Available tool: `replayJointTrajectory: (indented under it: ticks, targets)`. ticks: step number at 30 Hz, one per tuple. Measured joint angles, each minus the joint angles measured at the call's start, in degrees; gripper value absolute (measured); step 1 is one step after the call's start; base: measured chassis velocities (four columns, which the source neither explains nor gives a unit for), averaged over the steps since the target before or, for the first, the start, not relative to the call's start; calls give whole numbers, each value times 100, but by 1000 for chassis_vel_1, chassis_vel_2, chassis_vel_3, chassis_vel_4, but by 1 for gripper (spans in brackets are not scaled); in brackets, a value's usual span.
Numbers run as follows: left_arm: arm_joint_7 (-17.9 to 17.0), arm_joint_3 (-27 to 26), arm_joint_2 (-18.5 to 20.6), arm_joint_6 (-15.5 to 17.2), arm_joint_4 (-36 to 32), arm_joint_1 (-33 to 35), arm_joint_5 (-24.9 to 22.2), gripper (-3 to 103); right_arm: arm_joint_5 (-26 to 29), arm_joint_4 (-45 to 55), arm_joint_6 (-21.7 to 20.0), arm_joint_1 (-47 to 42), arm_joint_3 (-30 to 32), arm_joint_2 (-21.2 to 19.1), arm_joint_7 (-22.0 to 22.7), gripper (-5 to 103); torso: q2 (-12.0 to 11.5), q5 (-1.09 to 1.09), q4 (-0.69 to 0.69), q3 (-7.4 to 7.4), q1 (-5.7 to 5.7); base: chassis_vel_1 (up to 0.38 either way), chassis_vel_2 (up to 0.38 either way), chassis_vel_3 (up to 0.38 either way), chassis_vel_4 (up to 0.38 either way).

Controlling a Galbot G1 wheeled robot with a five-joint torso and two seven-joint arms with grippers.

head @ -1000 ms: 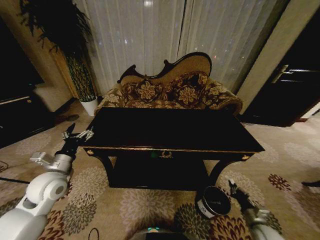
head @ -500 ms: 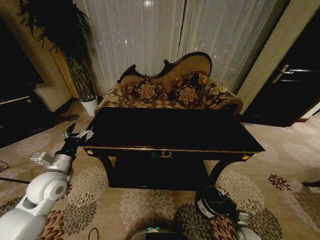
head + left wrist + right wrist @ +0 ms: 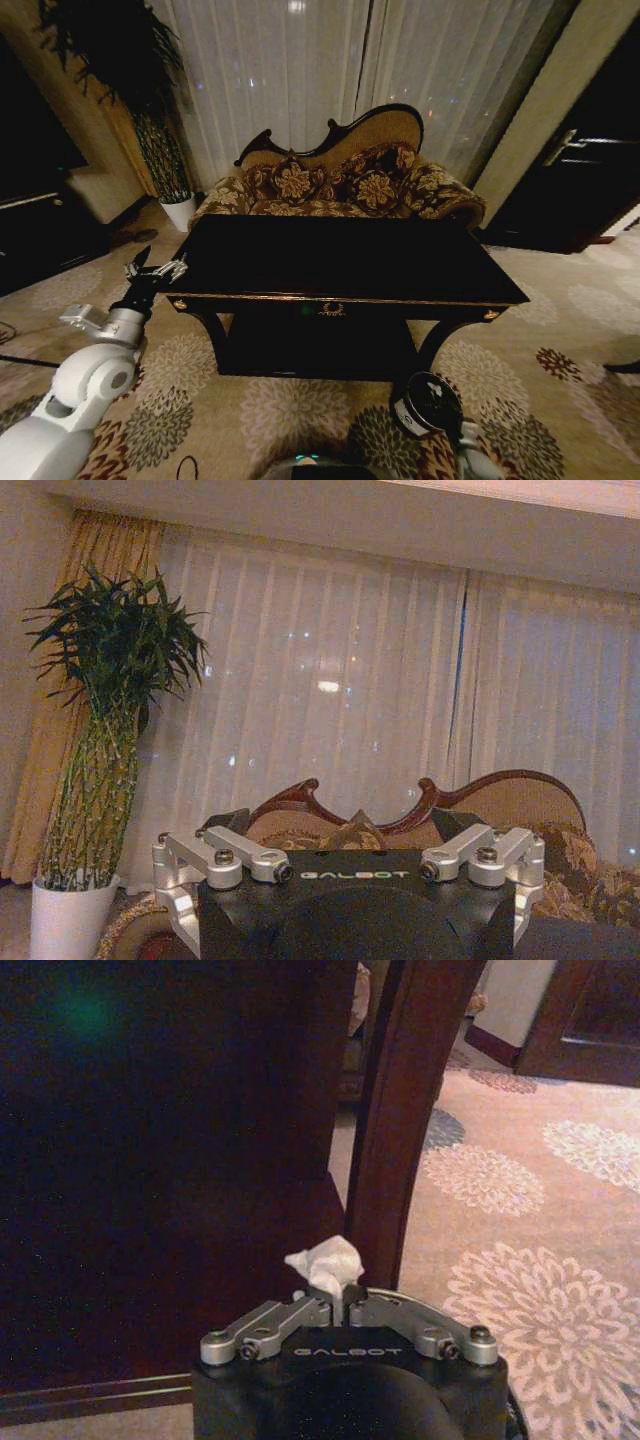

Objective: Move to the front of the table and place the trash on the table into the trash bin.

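The right end effector [image 3: 340,1300] hung low by the table [image 3: 340,262], its fingers pinching a crumpled white paper scrap [image 3: 324,1263] that stuck out just past the tips. Beyond the scrap stood a curved leg [image 3: 405,1110] of the table and its dark lower part. The trash bin [image 3: 428,403] sat on the patterned carpet [image 3: 540,350] close beside that arm, below the table's front edge. The left end effector [image 3: 155,272] hovered off the table's left corner, fingers spread apart, pointing toward the sofa [image 3: 340,180] and the potted plant [image 3: 95,770].
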Motion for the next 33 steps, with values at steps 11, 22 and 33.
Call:
replayJointTrajectory:
  ticks: [11,22,33]
  targets:
    - [0,0,0,0,0,0,0,100,66,-407,33,312,-22,-17,-60,3,0,0,-2,0,0,0,0,0,0]
    - [0,0,0,0,0,0,0,100,248,-573,-36,371,1,32,-57,34,0,2,-2,0,0,0,0,0,0]
    - [0,0,0,0,0,0,0,100,262,-397,-38,289,17,26,-58,72,0,-1,-2,-1,0,0,0,0,0]
